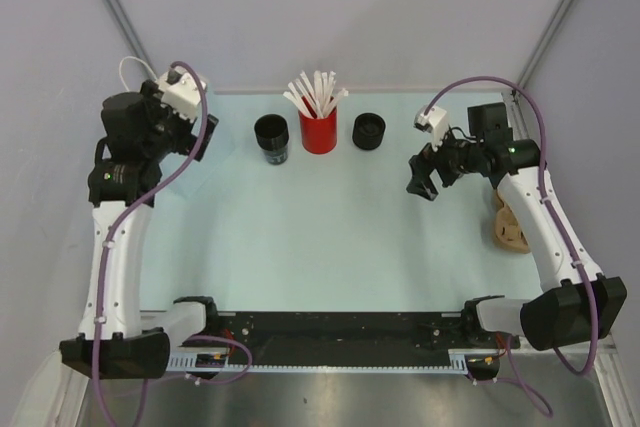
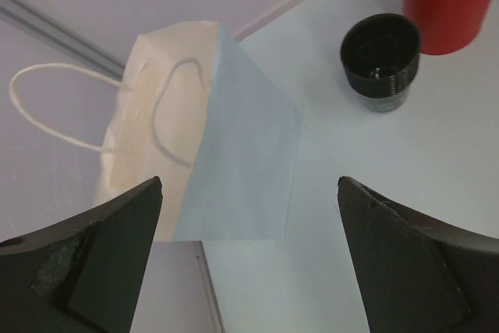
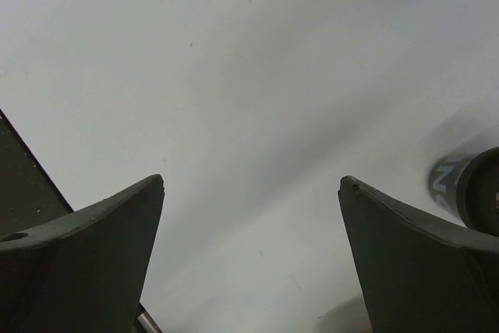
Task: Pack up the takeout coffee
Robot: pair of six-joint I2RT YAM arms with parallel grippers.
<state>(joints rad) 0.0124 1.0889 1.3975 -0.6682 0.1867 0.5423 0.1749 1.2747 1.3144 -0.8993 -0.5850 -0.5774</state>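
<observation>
1. One pale table, with everything else standing or lying on it.
2. Two arms, bolted at the near edge. The left arm reaches to the far left corner, and the right arm bends in from the right side.
3. One white paper bag with two cord handles and a pale blue side panel. It is at the far left corner under the left arm. I cannot tell whether it stands or lies.
4. One tan cardboard tray at the right edge, partly hidden behind the right arm.
5. Two grippers.
   - The left gripper hangs over the bag, its jaws spread wide and nothing between them.
   - The right gripper hangs over bare table, its jaws also wide and empty. It is near the right black cup, on that cup's near right.
6. One red cup, in the middle of the far row.
7. Two takeout coffee cups, both black and ridged, both untouched.
   - The left black cup stands just left of the red cup, and its top is open.
   - The right black cup stands just right of the red cup. It has no lid.
8. A bunch of white sticks fans out of the red cup, too crowded to count.
</observation>
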